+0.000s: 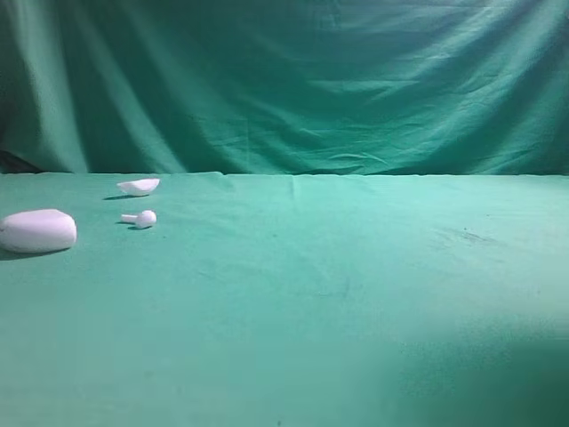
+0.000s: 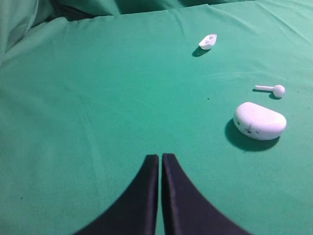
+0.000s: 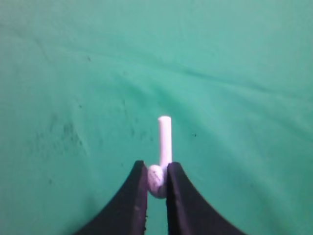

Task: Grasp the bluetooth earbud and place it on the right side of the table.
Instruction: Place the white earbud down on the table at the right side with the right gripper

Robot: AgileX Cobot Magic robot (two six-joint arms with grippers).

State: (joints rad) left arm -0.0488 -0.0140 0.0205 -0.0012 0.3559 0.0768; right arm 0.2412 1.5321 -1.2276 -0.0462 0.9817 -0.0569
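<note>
Already the earbud [image 3: 160, 166] sits pinched by its head in the right end effector [image 3: 157, 182], stem pointing straight out ahead over bare green surface [image 3: 234, 73]; release looks due below. Left end effector [image 2: 160, 161] is closed, empty, near the case [image 2: 259, 121].

Place: I read a staged recording set | table [image 1: 356, 294] under green cloth | matching green backdrop [image 1: 311, 80] draped behind | no room visible beyond

On the table [image 1: 356, 294], a case [image 1: 37, 230] lies far left, a second earbud [image 1: 140, 218] just right, perhaps a lid [image 1: 139, 186] behind.
</note>
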